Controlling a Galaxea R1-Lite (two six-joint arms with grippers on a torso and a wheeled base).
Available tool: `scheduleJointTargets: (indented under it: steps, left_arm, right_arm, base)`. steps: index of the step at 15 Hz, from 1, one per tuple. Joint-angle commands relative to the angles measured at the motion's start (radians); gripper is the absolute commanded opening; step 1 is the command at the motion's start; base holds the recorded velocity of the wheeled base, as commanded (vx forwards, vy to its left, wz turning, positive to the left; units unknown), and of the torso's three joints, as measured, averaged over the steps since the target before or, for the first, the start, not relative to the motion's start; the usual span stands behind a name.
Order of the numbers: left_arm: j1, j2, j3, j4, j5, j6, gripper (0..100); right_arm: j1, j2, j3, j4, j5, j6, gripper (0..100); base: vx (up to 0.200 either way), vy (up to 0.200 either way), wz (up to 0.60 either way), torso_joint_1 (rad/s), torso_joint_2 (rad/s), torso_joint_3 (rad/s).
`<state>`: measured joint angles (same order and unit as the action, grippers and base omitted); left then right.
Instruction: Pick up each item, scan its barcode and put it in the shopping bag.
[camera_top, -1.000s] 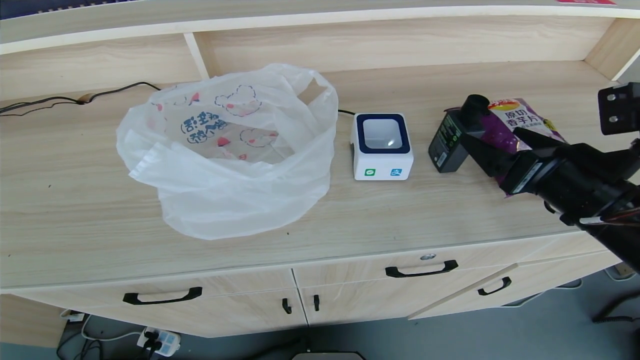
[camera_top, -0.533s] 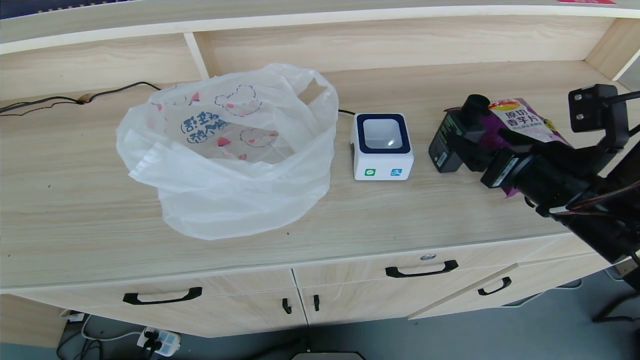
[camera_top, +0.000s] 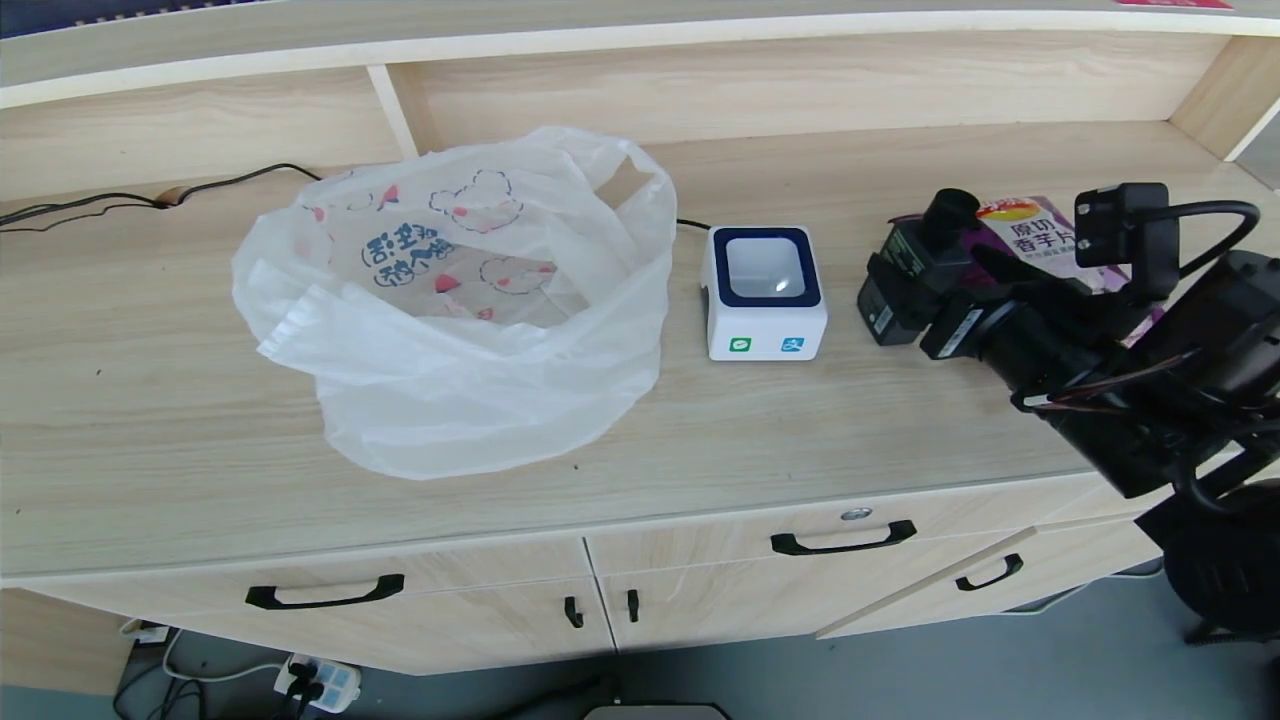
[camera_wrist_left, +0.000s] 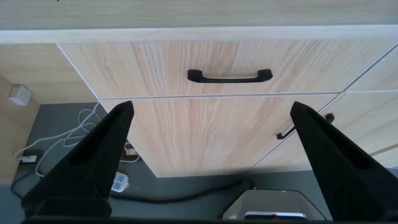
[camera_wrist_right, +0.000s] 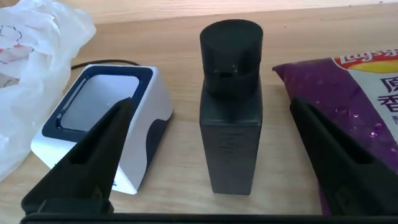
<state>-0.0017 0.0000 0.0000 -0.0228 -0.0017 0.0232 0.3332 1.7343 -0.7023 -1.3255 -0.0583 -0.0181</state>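
Note:
A black bottle (camera_top: 898, 282) (camera_wrist_right: 229, 134) with a round cap stands on the counter, right of the white scanner (camera_top: 765, 291) (camera_wrist_right: 106, 127). A purple chips bag (camera_top: 1040, 238) (camera_wrist_right: 351, 106) lies flat just right of the bottle. My right gripper (camera_top: 940, 292) (camera_wrist_right: 210, 109) is open, low over the counter, one finger on each side of the bottle and apart from it. The white plastic shopping bag (camera_top: 450, 300) (camera_wrist_right: 34, 74) stands open left of the scanner. My left gripper (camera_wrist_left: 211, 112) hangs open below the counter edge, facing the drawer fronts.
A raised wooden shelf (camera_top: 700, 90) runs along the back of the counter. Black cables (camera_top: 150, 200) lie at the back left. Drawers with black handles (camera_top: 842, 540) (camera_wrist_left: 230, 76) sit under the counter. Bare counter stretches in front of the bag and the scanner.
My right arm has moved left and forward along the counter, bringing its open fingers up around the black bottle. The bottle, chips bag, scanner and shopping bag have stayed put.

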Motion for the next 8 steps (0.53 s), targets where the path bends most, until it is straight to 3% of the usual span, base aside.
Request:
scheduleJointTargets:
  steps: [1, 8]
  left_arm:
    - [0.000, 0.002, 0.000, 0.000, 0.000, 0.000, 100]
    - [0.000, 0.002, 0.000, 0.000, 0.000, 0.000, 100]
  right_arm:
    - [0.001, 0.036, -0.003, -0.001, 0.000, -0.002, 100]
    - [-0.008, 0.114, -0.085, -0.011, 0.002, 0.004, 100]
  base:
    - [0.000, 0.000, 0.00, 0.000, 0.00, 0.000]
    - [0.000, 0.000, 0.00, 0.000, 0.00, 0.000]
